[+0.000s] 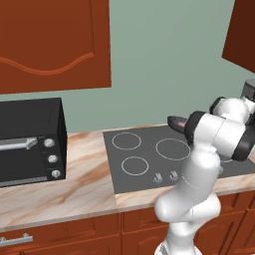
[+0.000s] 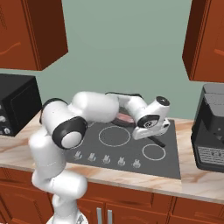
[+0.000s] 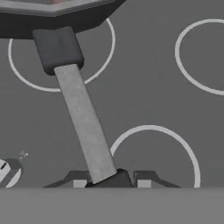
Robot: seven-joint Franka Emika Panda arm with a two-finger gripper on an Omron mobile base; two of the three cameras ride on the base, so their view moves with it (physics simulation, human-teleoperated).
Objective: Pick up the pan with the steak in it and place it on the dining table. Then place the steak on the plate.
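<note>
In the hand view the claw (image 3: 108,178) sits at the end of the pan's grey handle, its tips close on either side of it, clamped on the pan (image 3: 57,17), which is held up above the dark cooktop (image 3: 166,109). In the right base view the pan (image 2: 124,119) with the steak (image 2: 124,117) is held above the cooktop behind the wrist, its handle running under the hand. In the left base view the pan's rim (image 1: 177,121) peeks out beside the arm, above the stove set in the marble table (image 1: 74,184).
</note>
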